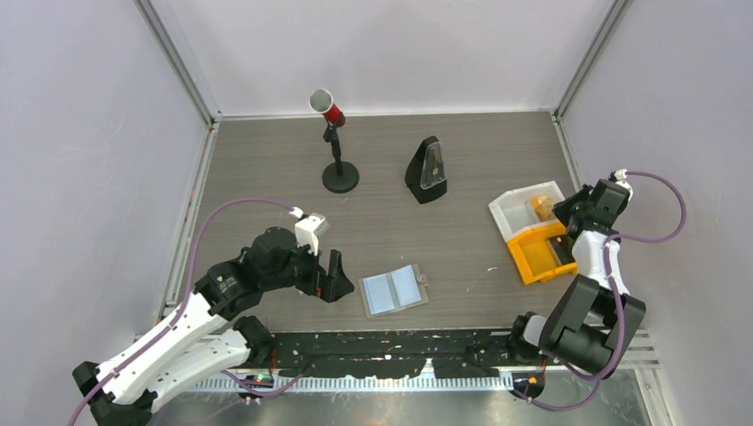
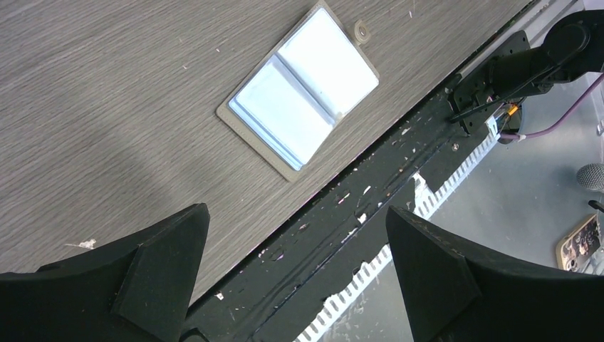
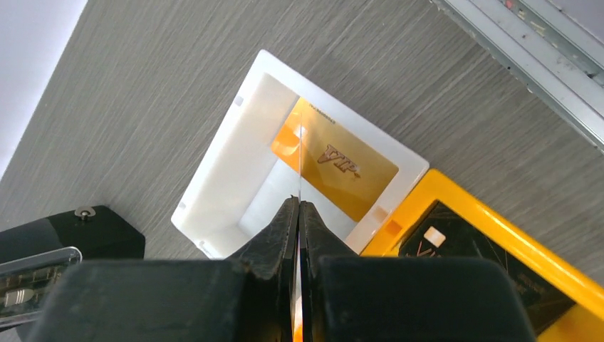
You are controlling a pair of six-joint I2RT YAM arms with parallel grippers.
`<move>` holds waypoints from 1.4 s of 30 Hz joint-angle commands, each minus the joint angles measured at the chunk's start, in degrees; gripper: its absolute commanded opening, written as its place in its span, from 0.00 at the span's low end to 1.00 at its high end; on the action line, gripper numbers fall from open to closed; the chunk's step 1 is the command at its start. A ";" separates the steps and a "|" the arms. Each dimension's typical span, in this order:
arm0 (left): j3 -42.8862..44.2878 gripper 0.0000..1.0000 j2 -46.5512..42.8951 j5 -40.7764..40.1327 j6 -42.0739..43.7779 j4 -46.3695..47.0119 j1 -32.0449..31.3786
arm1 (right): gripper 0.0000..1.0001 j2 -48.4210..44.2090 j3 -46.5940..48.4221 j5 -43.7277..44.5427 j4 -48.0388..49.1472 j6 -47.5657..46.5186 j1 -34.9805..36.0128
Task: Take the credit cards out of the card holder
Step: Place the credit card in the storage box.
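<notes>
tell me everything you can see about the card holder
The card holder lies open and flat on the grey wood-grain table, near its front edge. Two pale blue panels sit side by side across a fold, framed by a greyish translucent border that looks like soft plastic, with a round snap on a corner tab. No dark or orange card shows in it. Only the table touches it; the open left gripper hangs apart.

Bright, even light from above; wrist views soft up close.
The top view is sharp, with faint short shadows on the table [image 1: 462,240]. In the left wrist view a broad soft shadow dims the left of the table and the card holder [image 2: 299,92] glares almost white. In the right wrist view the near black jaws blur; the orange card [image 3: 342,167] beyond is crisp.
</notes>
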 commanded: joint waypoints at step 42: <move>0.57 0.99 -0.73 1.65 -3.64 5.17 -0.25 | 0.23 7.94 -0.58 -6.21 12.43 4.34 -5.88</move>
